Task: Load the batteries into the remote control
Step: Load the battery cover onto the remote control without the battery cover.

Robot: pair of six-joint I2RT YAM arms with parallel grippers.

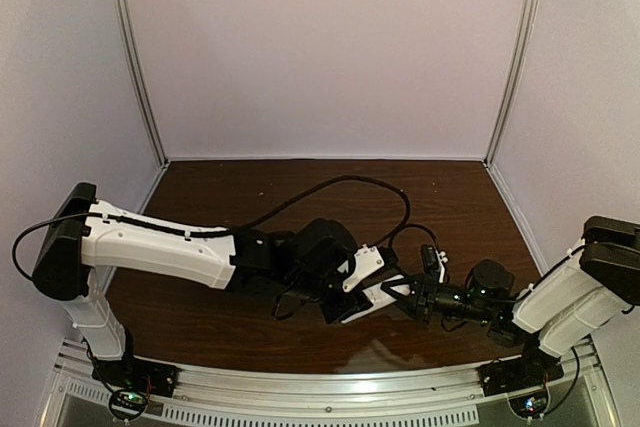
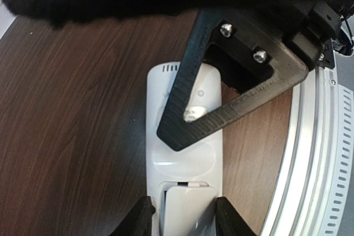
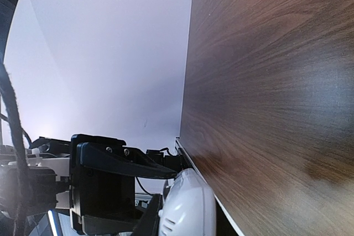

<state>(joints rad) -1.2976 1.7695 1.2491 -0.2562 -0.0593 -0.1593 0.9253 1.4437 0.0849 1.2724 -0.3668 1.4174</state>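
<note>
The remote control [image 2: 182, 153] is a slim white bar, back side up in the left wrist view, and my right gripper holds it. My left gripper [image 2: 184, 222] is part open at its sides at the battery-compartment end. A small white cover [image 2: 185, 208] sits there slightly ajar. My right gripper [image 3: 185, 219] is shut on the remote's rounded, vented end [image 3: 191, 203]; one of its black fingers [image 2: 221, 103] crosses over the remote. In the top view the two grippers [image 1: 352, 299] [image 1: 400, 294] meet at the remote [image 1: 372, 297] near the table's front centre. The batteries are out of view.
A metal rail [image 1: 330, 387] runs along the near edge of the brown wooden table [image 1: 250, 187], close beside the remote in the left wrist view. A black cable [image 1: 380, 187] loops over the table behind the grippers. White walls enclose the back and sides.
</note>
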